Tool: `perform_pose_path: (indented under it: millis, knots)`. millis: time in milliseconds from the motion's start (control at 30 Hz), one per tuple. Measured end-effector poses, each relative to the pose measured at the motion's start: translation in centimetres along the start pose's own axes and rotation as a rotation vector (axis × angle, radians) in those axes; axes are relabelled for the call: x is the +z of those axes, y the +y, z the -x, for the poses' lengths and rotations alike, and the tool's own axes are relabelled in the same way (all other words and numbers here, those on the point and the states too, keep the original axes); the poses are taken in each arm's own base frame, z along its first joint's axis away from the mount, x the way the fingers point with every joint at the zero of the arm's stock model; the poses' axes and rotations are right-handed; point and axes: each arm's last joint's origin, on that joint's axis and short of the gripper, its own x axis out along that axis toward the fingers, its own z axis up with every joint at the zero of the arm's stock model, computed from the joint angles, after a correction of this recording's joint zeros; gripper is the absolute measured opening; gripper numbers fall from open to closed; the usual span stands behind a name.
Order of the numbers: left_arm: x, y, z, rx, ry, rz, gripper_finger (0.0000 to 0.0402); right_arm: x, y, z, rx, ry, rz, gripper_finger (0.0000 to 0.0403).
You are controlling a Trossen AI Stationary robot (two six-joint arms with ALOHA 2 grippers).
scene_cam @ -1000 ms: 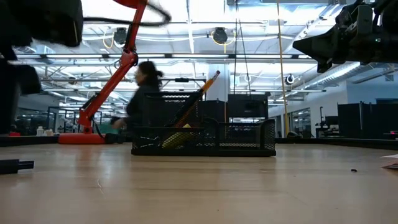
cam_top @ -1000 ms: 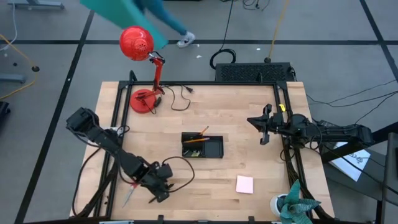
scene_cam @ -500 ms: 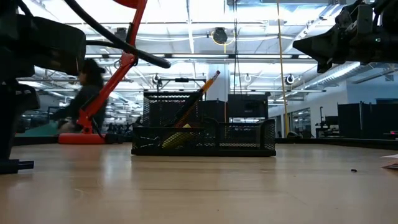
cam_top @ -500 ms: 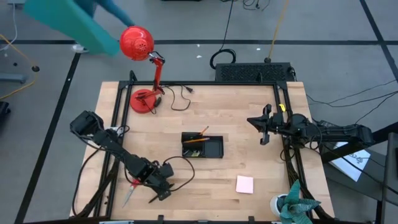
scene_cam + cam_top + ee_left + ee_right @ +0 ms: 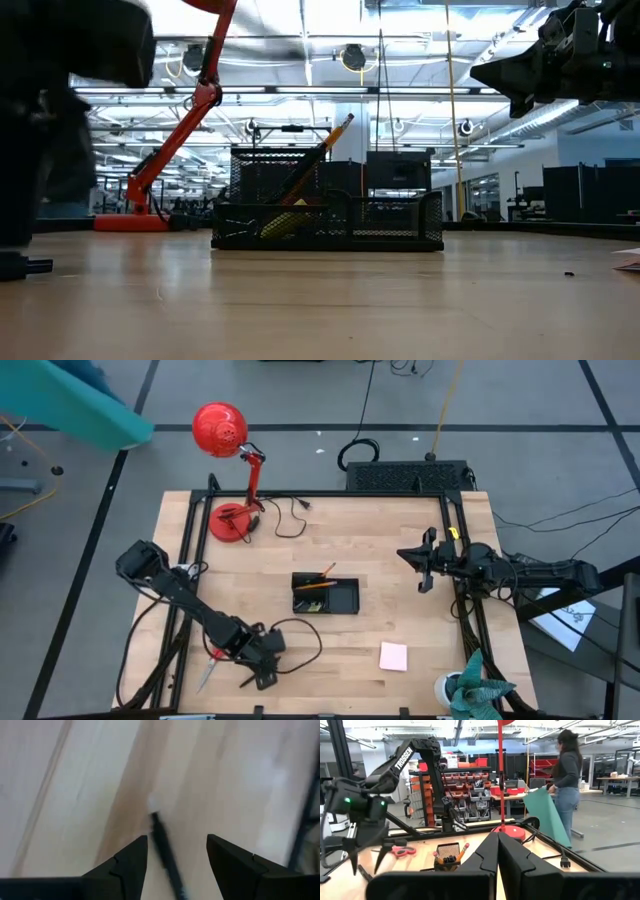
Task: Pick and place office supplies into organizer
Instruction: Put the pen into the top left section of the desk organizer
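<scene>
My left gripper (image 5: 258,672) hovers near the table's near-left corner, fingers open. In the left wrist view (image 5: 177,847) a black pen (image 5: 162,845) lies on the wood between the two fingers, apart from both. The pen's end (image 5: 25,266) also shows in the low view. Red-handled scissors (image 5: 210,665) lie flat just left of that gripper. The black organizer (image 5: 325,593) stands mid-table with an orange pencil (image 5: 325,150) leaning in it. A pink sticky-note pad (image 5: 393,656) lies flat near the right. My right gripper (image 5: 497,855) is shut and waits above the table's right side (image 5: 415,560).
A red desk lamp (image 5: 222,430) stands at the far-left corner on its base (image 5: 230,522). A black box with cables (image 5: 408,475) sits beyond the far edge. A small plant (image 5: 470,690) is at the near-right corner. A person (image 5: 565,785) carries a teal sheet beyond the table.
My left gripper has shifted a little toward the table's right, staying over the pen with its fingers open. The person with the teal sheet has walked off to the left beyond the table's far edge.
</scene>
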Motion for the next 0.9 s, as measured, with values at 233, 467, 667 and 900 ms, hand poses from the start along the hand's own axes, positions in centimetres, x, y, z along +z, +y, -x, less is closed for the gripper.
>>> perform_pose_path:
  millis: [233, 467, 667, 900]
  knots:
    - [0.1, -0.5, -2.2, 0.12, 0.098, -0.069, 0.0209, 0.0, 0.0, 0.0, 0.0, 0.0, 0.008, 0.0004]
    - [-0.1, -0.4, -4.3, 0.247, 0.203, -0.087, 0.0209, 0.0, 0.0, 0.0, 0.0, 0.001, 0.008, 0.0004]
    - [0.5, -0.8, -3.5, 0.253, 0.168, -0.11, 0.0209, 0.0, 0.0, 0.0, -0.001, 0.001, 0.008, 0.0004]
    - [1.0, -0.2, -3.7, 0.285, 0.195, -0.126, 0.0176, 0.0, 0.0, 0.0, -0.001, 0.001, 0.008, 0.0004]
